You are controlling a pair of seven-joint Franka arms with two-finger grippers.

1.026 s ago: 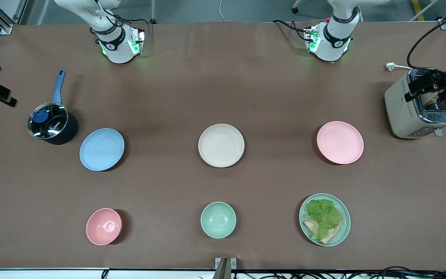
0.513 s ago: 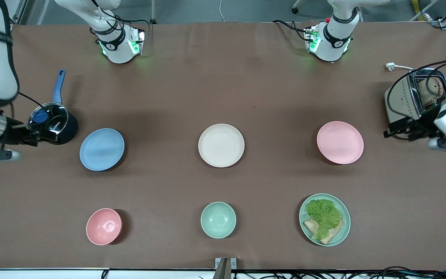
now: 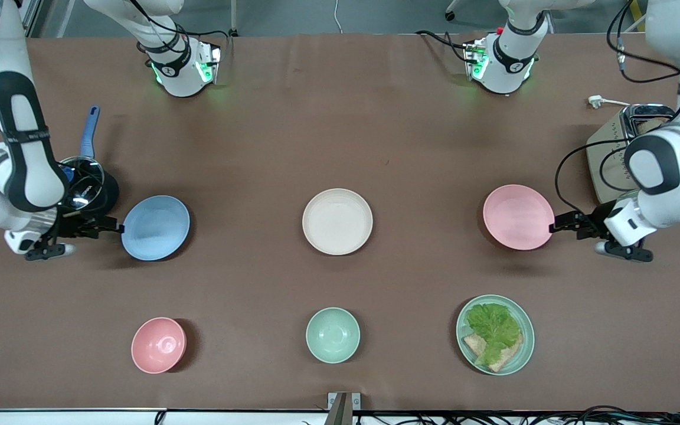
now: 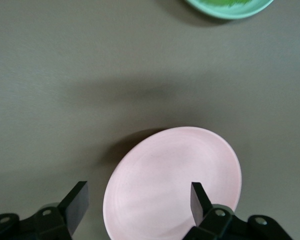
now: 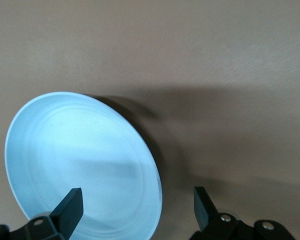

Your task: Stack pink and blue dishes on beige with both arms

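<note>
Brown tabletop (image 3: pixel 340 118), matte, carrying three plates in a row across its middle. Blue plate (image 3: pixel 155 227) toward the right arm's end, beige plate (image 3: pixel 337 221) at the centre, pink plate (image 3: pixel 518 216) toward the left arm's end; all three well apart, each flat on the tabletop.

Right gripper (image 3: pixel 113 226) low at the blue plate's outer rim, jaws spread wide; from the right wrist view, blue plate (image 5: pixel 82 167) between the two dark fingers (image 5: pixel 70 207), rim not yet pinched.

Left gripper (image 3: pixel 558 224) low at the pink plate's outer rim, jaws likewise spread wide; from the left wrist view, pink plate (image 4: pixel 172 182) between the fingers (image 4: pixel 79 200), not gripped.

Nearer the front camera: pink bowl (image 3: pixel 158 345), mint-green bowl (image 3: pixel 332 334), green plate with lettuce and bread (image 3: pixel 495 334). Dark saucepan with blue handle (image 3: pixel 88 177) just beside the blue plate, partly hidden by the right arm. Toaster (image 3: pixel 614 159) near the pink plate, partly hidden by the left arm.
</note>
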